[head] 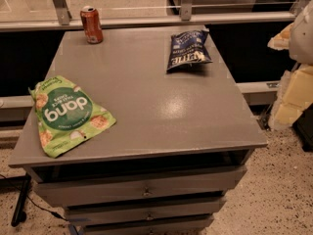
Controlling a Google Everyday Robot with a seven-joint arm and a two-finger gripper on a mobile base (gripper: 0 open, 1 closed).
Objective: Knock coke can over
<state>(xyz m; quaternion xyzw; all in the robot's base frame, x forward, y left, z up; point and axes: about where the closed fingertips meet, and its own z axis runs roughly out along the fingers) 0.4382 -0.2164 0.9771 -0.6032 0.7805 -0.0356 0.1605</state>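
The coke can (91,25) is a small red can with a silver top. It stands upright near the far left corner of the grey cabinet top (161,111). My gripper (293,89) shows as pale white and yellowish parts at the right edge of the view, beside and off the cabinet's right side. It is far from the can and touches nothing on the top.
A green chip bag (68,114) lies flat at the front left of the top. A dark blue chip bag (188,50) lies at the far right. A metal rail with glass (146,18) runs behind the cabinet. Drawers (142,192) are below the front edge.
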